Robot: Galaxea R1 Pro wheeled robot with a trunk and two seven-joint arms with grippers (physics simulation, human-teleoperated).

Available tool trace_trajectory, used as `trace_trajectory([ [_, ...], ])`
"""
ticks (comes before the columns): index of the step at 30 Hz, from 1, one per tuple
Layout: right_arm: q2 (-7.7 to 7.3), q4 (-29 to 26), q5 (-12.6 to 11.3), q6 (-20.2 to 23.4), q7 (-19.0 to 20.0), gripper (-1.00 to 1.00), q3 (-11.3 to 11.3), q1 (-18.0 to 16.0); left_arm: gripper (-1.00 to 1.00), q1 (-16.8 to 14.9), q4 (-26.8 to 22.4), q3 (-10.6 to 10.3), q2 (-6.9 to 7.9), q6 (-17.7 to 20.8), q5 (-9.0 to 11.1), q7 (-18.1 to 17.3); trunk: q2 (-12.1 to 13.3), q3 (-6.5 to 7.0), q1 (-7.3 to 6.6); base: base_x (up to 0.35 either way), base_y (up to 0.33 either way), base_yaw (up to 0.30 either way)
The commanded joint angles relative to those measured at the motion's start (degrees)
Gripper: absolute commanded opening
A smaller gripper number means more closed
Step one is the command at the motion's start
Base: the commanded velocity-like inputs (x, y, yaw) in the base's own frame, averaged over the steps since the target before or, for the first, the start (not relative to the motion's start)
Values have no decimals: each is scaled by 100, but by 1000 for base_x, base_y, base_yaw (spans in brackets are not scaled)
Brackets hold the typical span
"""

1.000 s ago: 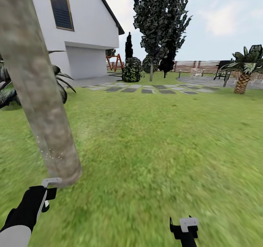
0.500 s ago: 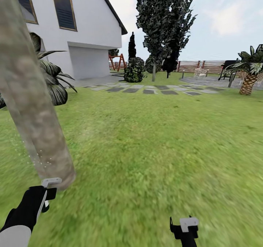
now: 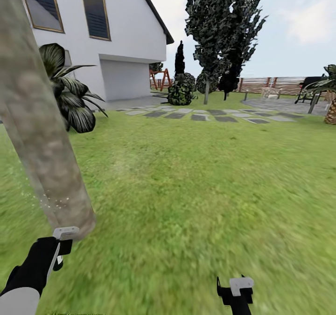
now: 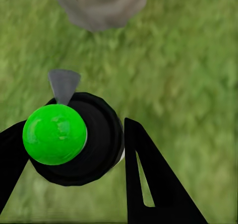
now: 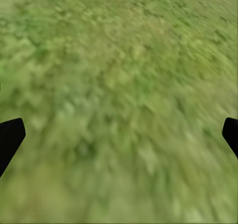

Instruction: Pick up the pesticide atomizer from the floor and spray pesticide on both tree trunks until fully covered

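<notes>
Nearest, the left tool (image 4: 74,149) pinches the pesticide atomizer (image 4: 67,137) between its black fingers, the grey nozzle (image 4: 63,85) aimed at the foot of the tree trunk (image 3: 42,133) just beyond it; the right tool (image 5: 119,134) hangs spread and empty over the grass lawn (image 3: 210,180). The spraying step appears in hand: faint white pesticide specks (image 3: 53,201) dot the lower bark. The next move likely calls for working round this trunk and raising the nozzle, since the upper bark shows no specks; beyond lie the house (image 3: 116,35) and fence (image 3: 280,84).

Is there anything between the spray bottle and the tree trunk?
Nothing visible. The left gripper holds the atomizer, its nozzle aimed at the trunk base, with bare grass between. White pesticide specks already dot the bark.
</notes>
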Motion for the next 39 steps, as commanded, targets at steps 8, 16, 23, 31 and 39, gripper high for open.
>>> trace_trajectory([
  [8, 1, 5, 58, 3, -57, 100, 3, -3, -100, -5, -10, 12, -3, 23, -60, -43, -2, -6, 0, 112, -256, 277],
  [16, 1, 3, 58, 3, -57, 100, 3, -3, -100, -5, -8, 12, -3, 23, -60, -45, -2, -6, 0, 163, -248, 278],
  [23, 1, 6, 58, 3, -57, 100, 3, -3, -100, -6, -6, 4, -3, 23, -60, -46, -2, -6, 0, 173, -244, 278],
  [31, 1, 7, 58, 3, -57, 100, 3, -3, -100, -4, -3, -5, -12, 23, -52, -51, -2, -6, 0, 174, -233, 278],
  [39, -6, 6, 58, 5, -57, 100, 3, -3, -100, -30, -10, -54, -32, 23, -51, -101, -2, -6, 0, 20, -25, 278],
])
